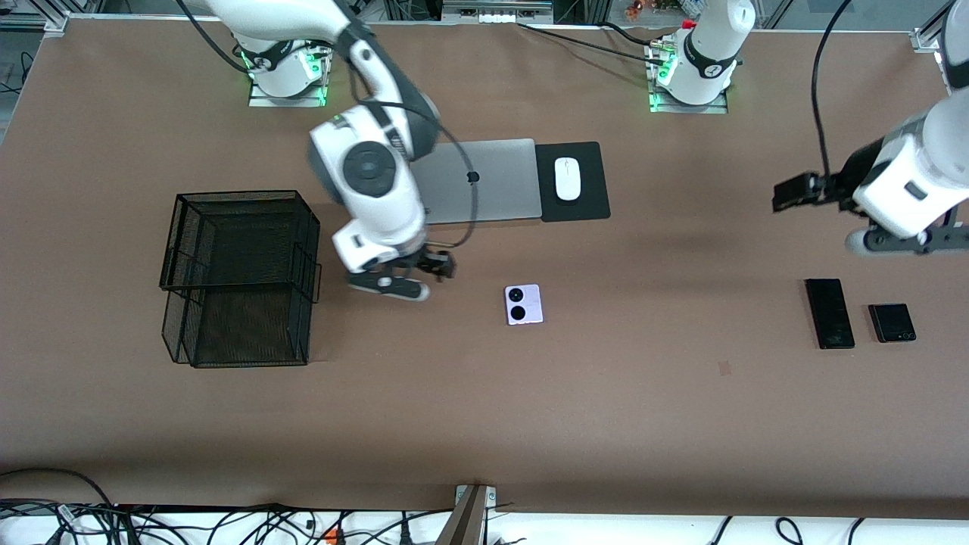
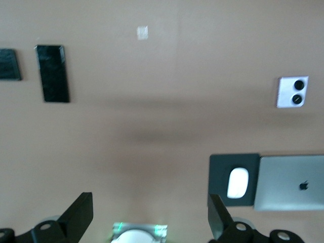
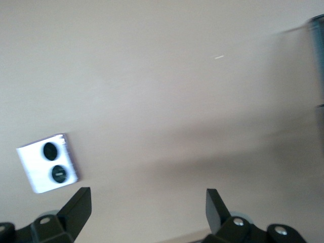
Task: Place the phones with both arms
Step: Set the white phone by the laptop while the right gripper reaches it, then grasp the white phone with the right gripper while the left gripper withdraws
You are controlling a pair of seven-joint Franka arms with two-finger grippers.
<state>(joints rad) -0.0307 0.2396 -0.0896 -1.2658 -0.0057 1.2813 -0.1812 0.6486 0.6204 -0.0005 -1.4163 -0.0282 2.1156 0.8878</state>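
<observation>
The pale lilac-white phone (image 1: 523, 304) with two black circles lies flat mid-table; it also shows in the left wrist view (image 2: 292, 91) and the right wrist view (image 3: 48, 163). The long black phone (image 1: 829, 312) (image 2: 52, 73) and the small squarish black phone (image 1: 892, 322) (image 2: 9, 64) lie side by side toward the left arm's end. My right gripper (image 1: 435, 266) (image 3: 147, 207) is open and empty over bare table between the basket and the lilac phone. My left gripper (image 1: 791, 195) (image 2: 149, 212) is open and empty, high over the table near the two black phones.
A black wire basket (image 1: 238, 276) stands toward the right arm's end. A closed grey laptop (image 1: 484, 180) lies near the bases, with a white mouse (image 1: 567, 178) on a black pad (image 1: 590, 204) beside it.
</observation>
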